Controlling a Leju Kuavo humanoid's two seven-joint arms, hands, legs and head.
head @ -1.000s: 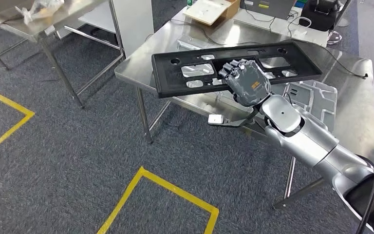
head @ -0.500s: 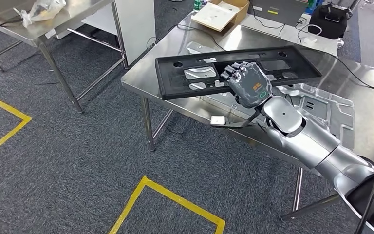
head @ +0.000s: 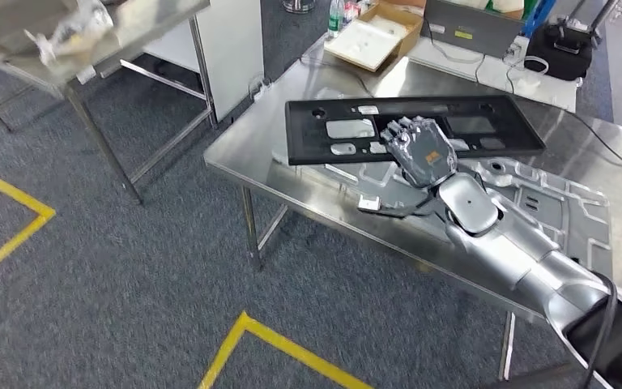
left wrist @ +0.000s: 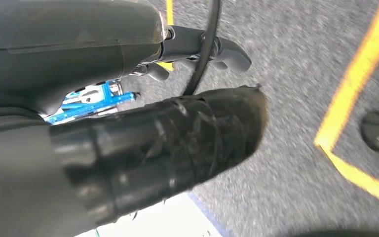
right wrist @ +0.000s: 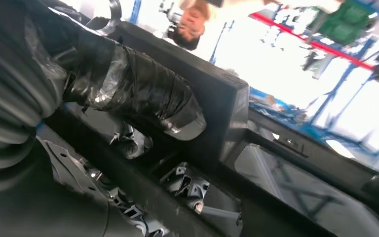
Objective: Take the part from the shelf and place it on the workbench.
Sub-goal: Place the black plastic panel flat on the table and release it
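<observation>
A: Item one, the task's thing?

B: Long flat black plastic panel with rectangular cut-outs (head: 409,128). Held over the shiny stainless-steel counter (head: 243,150), roughly level, its long axis running across the counter top. I cannot tell whether it touches the steel yet.

A: Who has it?

B: Right robot hand (head: 419,151), on a silver arm reaching in from the lower right. Fingers curl over the panel's near long edge, about midway along. The right wrist view confirms it: the tape-wrapped thumb (right wrist: 138,96) presses against a black rib of the panel (right wrist: 227,113), so the robot hand is clamped on the part. A mid-length hold likely keeps so long a piece balanced.

A: Left robot hand?

B: Hanging arm, camera facing grey carpet with yellow tape lines (left wrist: 348,94). A dark taped digit (left wrist: 177,143) shows, but whether that robot hand is released or clenched I cannot tell.

A: Other stock on the counter?

B: Silver cast-metal plate with ribs and holes (head: 551,207), lying just beneath and beside the panel's right half. Open cardboard box (head: 368,32) at the far edge, well apart.

A: Stage?

B: Judged: carrying done, set-down pending. The panel should go down flat, partly over the metal plate unless shifted left.
</observation>
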